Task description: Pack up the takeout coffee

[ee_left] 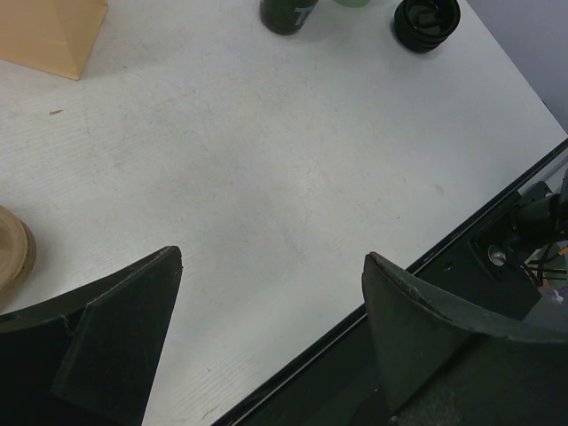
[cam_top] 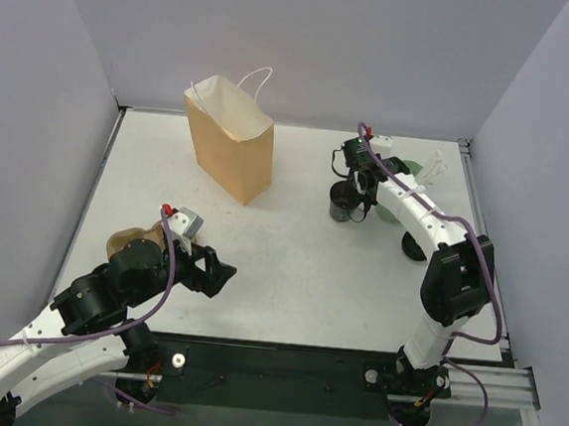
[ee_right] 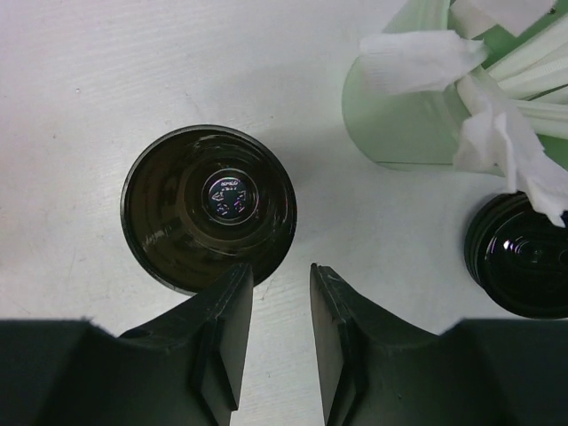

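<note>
The takeout coffee cup (cam_top: 343, 204) is dark, stands upright on the table and has no lid on. In the right wrist view I look straight down into it (ee_right: 209, 209). Its black lid (ee_right: 524, 266) lies apart on the table (cam_top: 413, 247). My right gripper (cam_top: 359, 185) hovers over the cup's near-right rim. Its jaws (ee_right: 279, 268) stand narrowly apart with only bare table between them. The tan paper bag (cam_top: 228, 146) stands upright and open at the back left. My left gripper (cam_top: 221, 272) is wide open and empty near the front edge (ee_left: 273, 257).
A pale green cup (ee_right: 408, 115) with white wrapped sticks stands right of the coffee cup, close to the right arm. A brown pulp tray (cam_top: 127, 242) lies by the left arm, and shows in the left wrist view (ee_left: 13, 253). The table's black front edge (ee_left: 426, 257) runs under the left gripper.
</note>
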